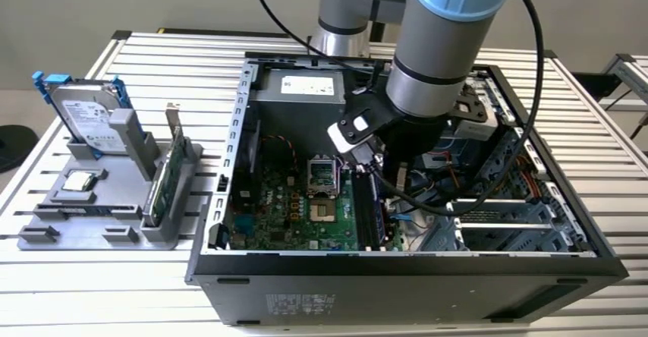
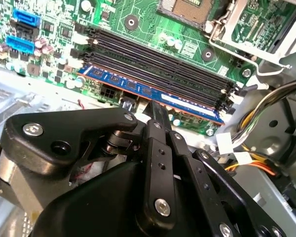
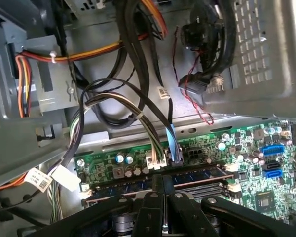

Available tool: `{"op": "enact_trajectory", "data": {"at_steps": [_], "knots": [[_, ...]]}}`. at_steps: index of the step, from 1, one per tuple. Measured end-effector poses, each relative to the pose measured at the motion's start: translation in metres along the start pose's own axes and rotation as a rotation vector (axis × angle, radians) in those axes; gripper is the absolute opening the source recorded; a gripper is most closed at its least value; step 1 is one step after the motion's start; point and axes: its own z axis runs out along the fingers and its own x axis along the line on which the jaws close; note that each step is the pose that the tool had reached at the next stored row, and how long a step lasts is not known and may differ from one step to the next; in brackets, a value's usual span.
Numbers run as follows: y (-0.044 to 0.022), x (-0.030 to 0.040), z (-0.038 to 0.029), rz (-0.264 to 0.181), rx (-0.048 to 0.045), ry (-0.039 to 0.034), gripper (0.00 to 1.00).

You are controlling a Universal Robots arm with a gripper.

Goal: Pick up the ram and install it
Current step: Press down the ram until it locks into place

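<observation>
Reaching down into the open black computer case (image 1: 405, 265), the tool (image 2: 159, 109) hangs over the green motherboard (image 1: 294, 208). In the second wrist view its matte black fingers (image 2: 160, 116) stand pressed together, closed on nothing, right by the ram (image 2: 138, 88), a thin blue-faced stick with an orange-lit lower edge. The ram sits along the outermost of the long dark memory slots (image 2: 158, 59), beside the empty ones. In the first wrist view the ram (image 3: 197, 173) runs just past the fingertips. Bundled cables (image 3: 138, 108) crowd the case wall close by. On the ribbed metal counter (image 1: 102, 276), a silver hard drive (image 1: 86, 113) stands in a grey holder, well apart.
</observation>
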Motion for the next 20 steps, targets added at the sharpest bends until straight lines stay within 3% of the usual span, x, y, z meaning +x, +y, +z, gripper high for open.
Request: {"op": "enact_trajectory", "data": {"at_steps": [16,20], "knots": [[-0.0057,0.0028,0.0017,-0.136,-0.005,0.0021,0.0],[-0.0059,0.0028,0.0018,-0.138,-0.005,0.0022,0.0]]}}
